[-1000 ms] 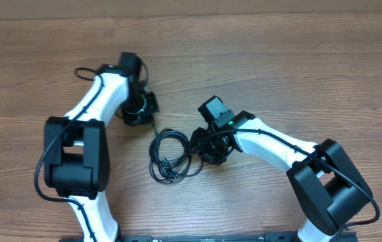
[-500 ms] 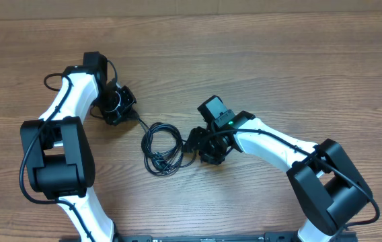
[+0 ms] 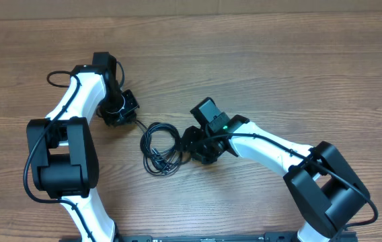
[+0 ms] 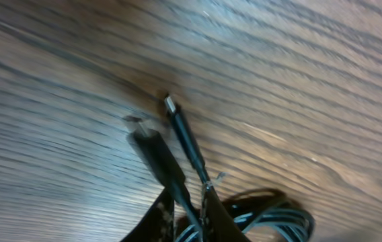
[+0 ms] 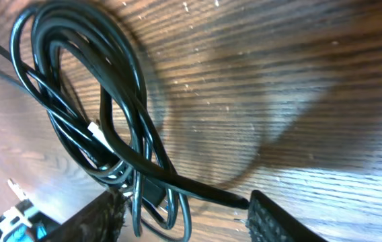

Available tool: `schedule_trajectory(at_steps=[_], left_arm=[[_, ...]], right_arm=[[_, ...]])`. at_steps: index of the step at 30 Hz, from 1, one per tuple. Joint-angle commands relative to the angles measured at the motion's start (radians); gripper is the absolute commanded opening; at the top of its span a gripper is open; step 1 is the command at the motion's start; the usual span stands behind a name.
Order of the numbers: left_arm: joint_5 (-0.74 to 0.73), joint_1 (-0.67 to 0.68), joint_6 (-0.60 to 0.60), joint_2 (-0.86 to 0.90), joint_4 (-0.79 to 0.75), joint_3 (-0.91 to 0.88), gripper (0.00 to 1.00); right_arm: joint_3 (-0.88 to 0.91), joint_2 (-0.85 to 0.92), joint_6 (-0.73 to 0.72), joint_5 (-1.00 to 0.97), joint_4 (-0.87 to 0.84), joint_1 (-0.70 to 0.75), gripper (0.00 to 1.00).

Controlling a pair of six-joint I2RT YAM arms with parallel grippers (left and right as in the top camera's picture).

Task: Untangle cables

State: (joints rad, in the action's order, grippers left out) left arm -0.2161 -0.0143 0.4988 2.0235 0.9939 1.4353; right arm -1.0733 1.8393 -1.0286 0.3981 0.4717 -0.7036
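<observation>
One loose coil of cables (image 3: 161,148) lies on the table (image 3: 278,67).
The right gripper (image 3: 192,142) is open around one strand; the left gripper (image 3: 125,113) is at a cable end, but I cannot tell its grip.

Even warm light, left wrist view motion-blurred, cables (image 5: 132,74) sharp, soft shadow, faint glare

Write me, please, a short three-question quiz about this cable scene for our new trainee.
1. True or false: the thin black cables lie stretched out straight on the brown wooden table.
2. On the right gripper, the jaws stand: A) shut tight, B) apart with a cable strand between them, C) out of view.
3. How many plug ends show in the left wrist view?
Key: 1 false, they are looped; 2 B; 3 two.
</observation>
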Motion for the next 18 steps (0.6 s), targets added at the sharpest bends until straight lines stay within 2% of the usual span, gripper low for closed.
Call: schedule_trajectory(at_steps=[1,4,9,11,15,17,18], left_arm=[[0.067,0.004,-0.005,0.01,-0.013,0.005,0.17],[0.069,0.008,-0.005,0.011,-0.045,-0.008,0.18],[0.068,0.025,-0.005,0.011,-0.111,-0.058,0.4],[0.068,0.032,-0.004,0.011,-0.156,-0.095,0.42],[0.069,0.035,-0.005,0.011,-0.216,-0.142,0.4],[0.069,0.035,-0.005,0.011,-0.236,-0.158,0.3],[0.066,0.035,-0.005,0.011,-0.241,-0.164,0.2]], right_arm=[[0.007,0.003,-0.064,-0.074,-0.015,-0.02,0.53],[0.007,0.003,-0.088,-0.133,-0.023,-0.031,0.49],[0.007,0.003,-0.102,-0.195,-0.069,-0.05,0.39],[0.007,0.003,-0.101,-0.224,-0.097,-0.058,0.34],[0.007,0.003,-0.101,-0.27,-0.1,-0.069,0.33],[0.007,0.003,-0.096,-0.276,-0.096,-0.074,0.29],[0.007,0.003,-0.084,-0.278,-0.096,-0.074,0.25]])
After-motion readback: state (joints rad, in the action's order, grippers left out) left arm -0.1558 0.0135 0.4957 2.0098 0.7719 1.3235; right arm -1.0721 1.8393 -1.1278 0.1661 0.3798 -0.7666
